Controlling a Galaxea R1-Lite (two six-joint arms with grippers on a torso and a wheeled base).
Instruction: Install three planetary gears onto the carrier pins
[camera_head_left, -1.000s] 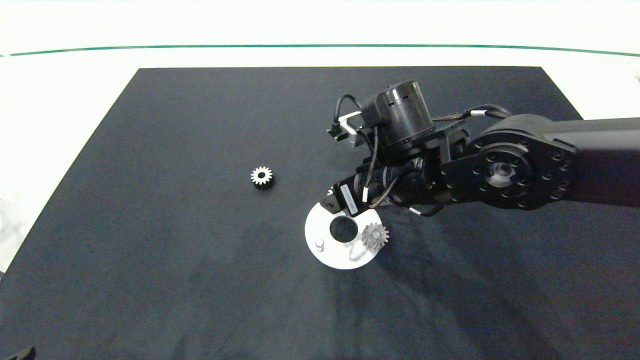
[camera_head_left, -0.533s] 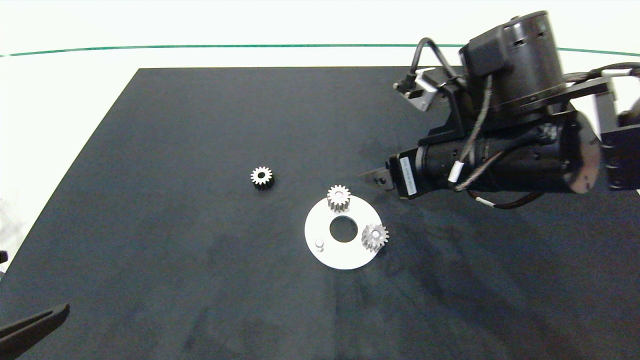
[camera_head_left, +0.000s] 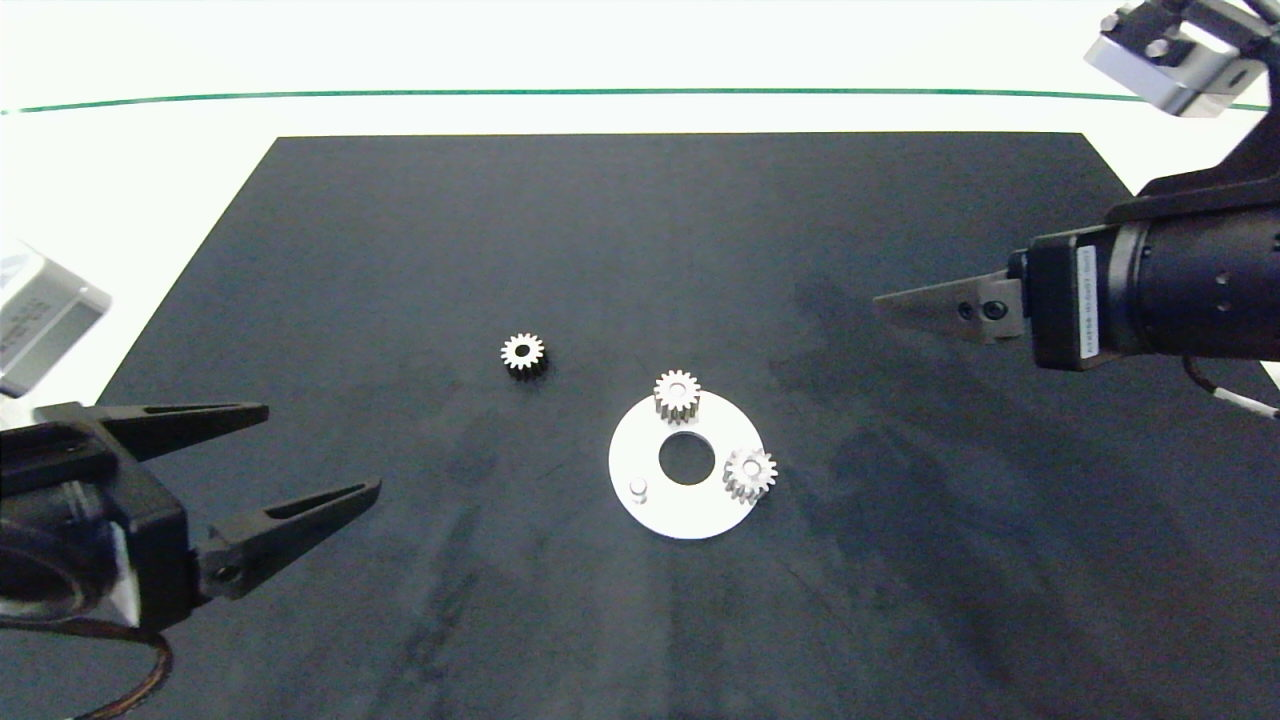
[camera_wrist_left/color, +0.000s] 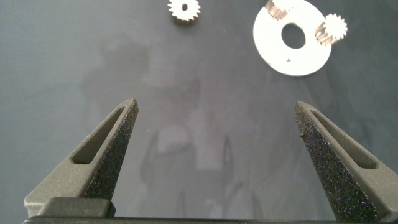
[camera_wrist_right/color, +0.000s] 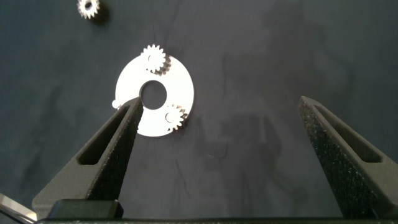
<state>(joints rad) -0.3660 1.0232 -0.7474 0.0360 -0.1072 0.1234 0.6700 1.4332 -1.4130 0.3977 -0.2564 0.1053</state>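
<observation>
In the head view, a white disc (camera_head_left: 690, 505) is seen lying flat on a black mat (camera_head_left: 400, 250), a little right of the mat's middle. Two gears are seated on its pins: the far gear (camera_head_left: 677, 394) at the disc's far edge and the right gear (camera_head_left: 750, 473) at its right edge. A bare pin (camera_head_left: 638, 487) is left standing at the disc's near-left part. The loose gear (camera_head_left: 524, 354) is found on the mat, apart from the disc to its left and a little farther back. The left gripper (camera_head_left: 322, 452) is held over the mat's near-left part, well apart from the disc, its fingers spread wide with nothing between them. The right gripper (camera_head_left: 885, 303) is held at the right, above the mat, pointing left toward the middle.

In the left wrist view, the left gripper (camera_wrist_left/color: 216, 113) is shown wide open and empty; the loose gear (camera_wrist_left/color: 183, 9), the disc (camera_wrist_left/color: 277, 53) and its right gear (camera_wrist_left/color: 334, 26) are seen beyond the tips.

In the right wrist view, the right gripper (camera_wrist_right/color: 219, 109) is shown wide open and empty; the disc (camera_wrist_right/color: 180, 87), the far gear (camera_wrist_right/color: 154, 59), the right gear (camera_wrist_right/color: 175, 117) and the loose gear (camera_wrist_right/color: 89, 7) are seen on the mat below.
</observation>
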